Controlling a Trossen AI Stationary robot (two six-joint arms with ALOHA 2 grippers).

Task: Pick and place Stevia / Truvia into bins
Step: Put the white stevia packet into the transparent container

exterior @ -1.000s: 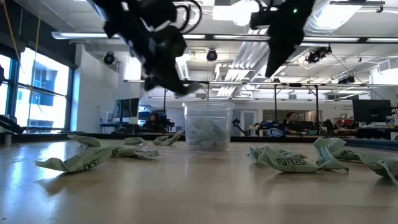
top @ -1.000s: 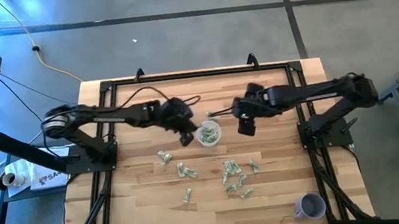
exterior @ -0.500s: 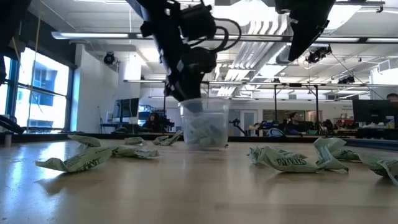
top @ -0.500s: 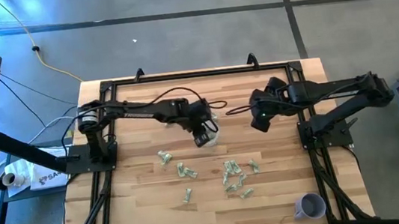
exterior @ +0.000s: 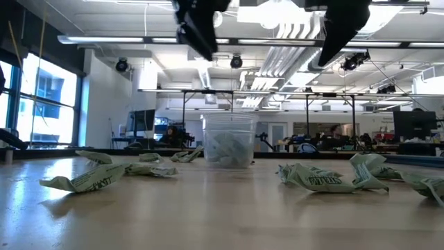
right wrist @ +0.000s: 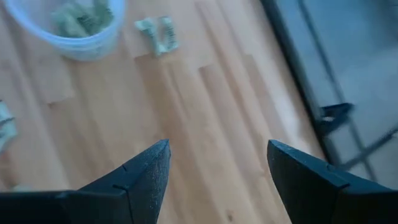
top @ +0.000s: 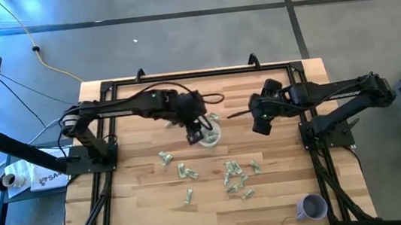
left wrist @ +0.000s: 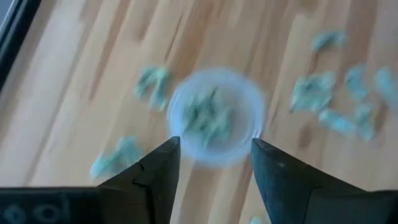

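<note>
The clear cup (top: 209,134) stands near the middle of the table (top: 143,202), likely so both arms can reach it. It already has green and white packets inside (left wrist: 208,118), which you can see through its clear side in the low view (exterior: 229,149). More packets (top: 234,178) lie loose on the wood in front of the cup, some crumpled, waiting to be picked up. One packet (right wrist: 157,34) lies just beside the cup on the far side. The left hand (top: 198,134) hangs right above the cup, looking straight down into it. Its two fingers (left wrist: 158,171) are spread apart and nothing sits between them, so it looks like it just let a packet drop in. The right hand (top: 260,124) waits off to the side, above bare wood. Its fingers (right wrist: 146,174) are spread wide too, and it holds nothing. A purple cup (top: 311,207) stands alone at the near corner.
</note>
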